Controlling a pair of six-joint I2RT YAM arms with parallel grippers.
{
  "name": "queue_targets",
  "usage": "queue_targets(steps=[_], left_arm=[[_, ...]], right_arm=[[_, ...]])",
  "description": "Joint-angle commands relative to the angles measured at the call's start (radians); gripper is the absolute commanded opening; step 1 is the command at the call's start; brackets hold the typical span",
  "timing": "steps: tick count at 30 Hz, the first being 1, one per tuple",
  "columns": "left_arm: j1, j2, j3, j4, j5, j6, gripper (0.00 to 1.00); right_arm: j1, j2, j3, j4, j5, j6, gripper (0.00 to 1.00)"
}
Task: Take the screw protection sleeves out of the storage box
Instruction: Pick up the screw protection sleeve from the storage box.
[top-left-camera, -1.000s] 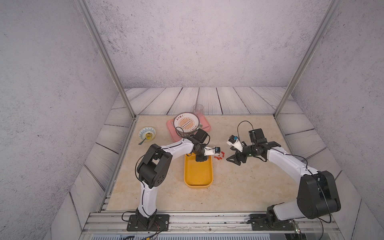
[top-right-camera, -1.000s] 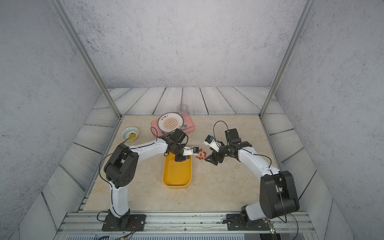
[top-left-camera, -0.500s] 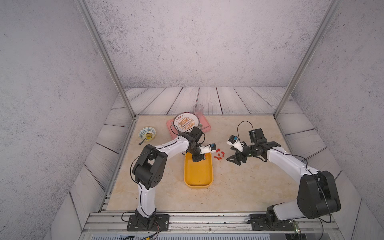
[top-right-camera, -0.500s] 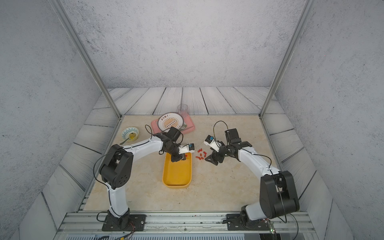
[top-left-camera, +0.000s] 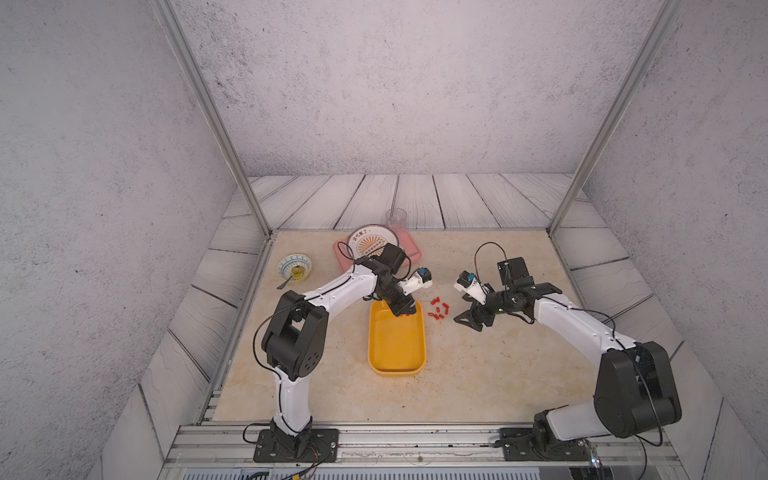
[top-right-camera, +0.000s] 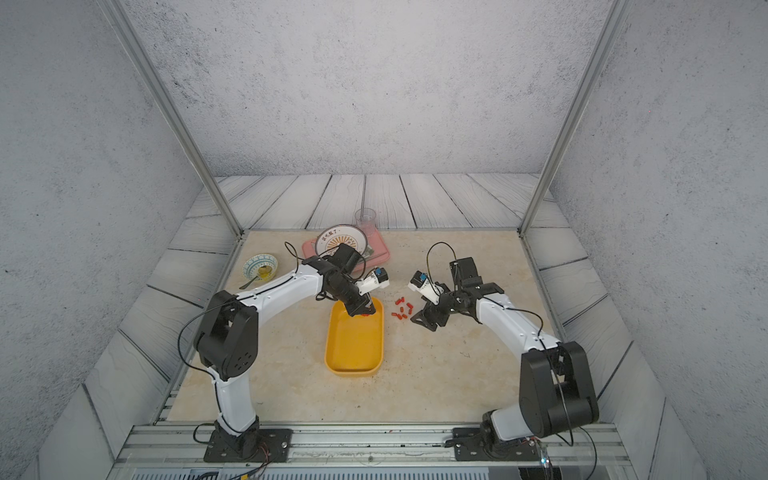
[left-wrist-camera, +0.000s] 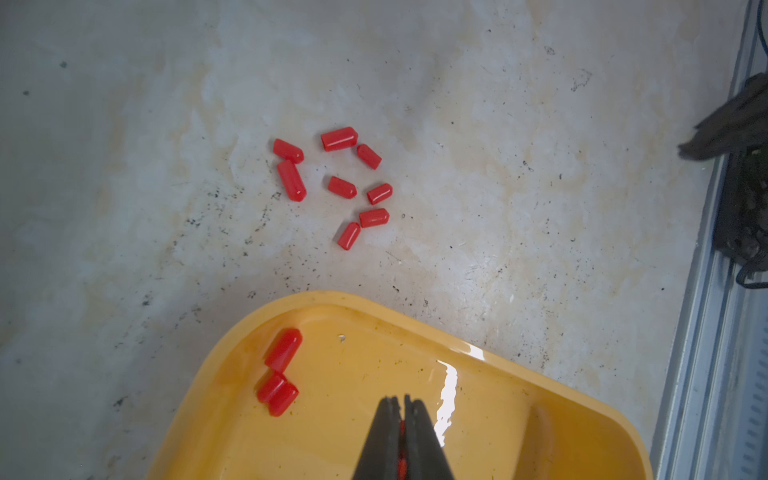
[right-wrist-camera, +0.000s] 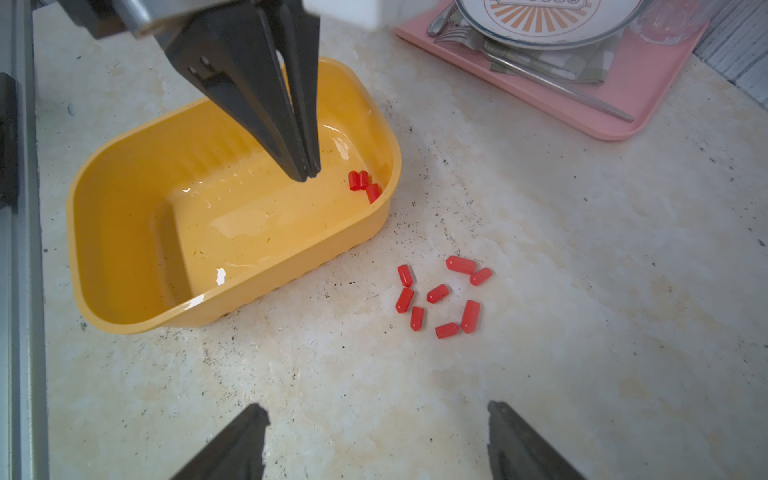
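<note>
The yellow storage box (top-left-camera: 397, 371) (top-right-camera: 353, 371) lies mid-table. My left gripper (top-left-camera: 405, 311) (top-right-camera: 368, 311) (left-wrist-camera: 402, 401) hangs over its far end, shut, with a red screw protection sleeve (left-wrist-camera: 401, 432) showing between the fingers. Three more sleeves (left-wrist-camera: 282, 351) (right-wrist-camera: 363, 183) lie in the box's far right corner. Several sleeves (top-left-camera: 437, 309) (top-right-camera: 402, 309) (left-wrist-camera: 342, 187) (right-wrist-camera: 437, 293) are scattered on the table just right of the box. My right gripper (top-left-camera: 467, 324) (top-right-camera: 423, 323) (right-wrist-camera: 378, 409) stands wide open well above the table beside that pile, with nothing in it.
A pink tray (top-left-camera: 409, 249) (right-wrist-camera: 623, 104) at the back holds a patterned plate (top-left-camera: 370, 245), cutlery and a clear cup (top-left-camera: 397, 218). A small bowl (top-left-camera: 294, 268) with a spoon sits at the far left. Metal rails edge the table.
My left wrist has risen a little over the box's far end, staying shut. The right arm has not moved.
</note>
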Motion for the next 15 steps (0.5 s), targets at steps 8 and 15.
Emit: queue_targets(steps=[8,15], left_arm=[[0.002,-0.044,0.002,-0.015,-0.117,-0.155,0.08],[-0.019,-0.065,0.013,0.023,-0.173,-0.210,0.08]], right_arm=[[0.003,0.010,0.024,-0.031,0.013,-0.003,0.85],[0.002,0.012,0.034,-0.037,0.042,0.010,0.85]])
